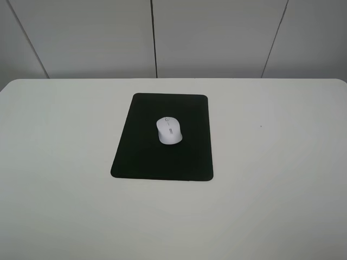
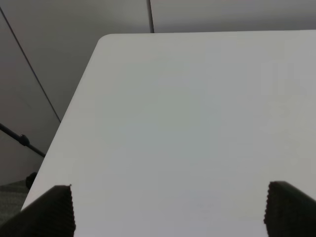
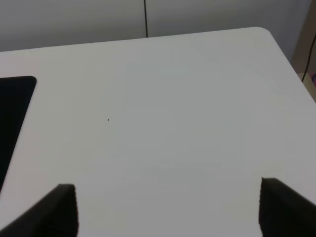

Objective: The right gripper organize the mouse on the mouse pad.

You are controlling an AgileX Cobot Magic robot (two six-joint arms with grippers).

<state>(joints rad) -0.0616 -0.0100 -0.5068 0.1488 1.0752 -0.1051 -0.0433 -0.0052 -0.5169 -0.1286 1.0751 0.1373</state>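
White laminate forms the surface, which fills most of the high view. The black pad is laid near the middle, slightly toward the far edge, its long sides running front to back. The mouse is seen resting wholly on the pad, a little above the pad's centre and well inside every edge, so the task is judged to be effectively complete.

Neither arm is seen in the high view, so both are judged to be held back off the near edge, clear of the work. The right gripper is shown spread wide with nothing between its fingers, pointed over the right side of the surface, with only a corner of the pad in its view. The left gripper is likewise spread wide and empty, aimed toward the far left corner.
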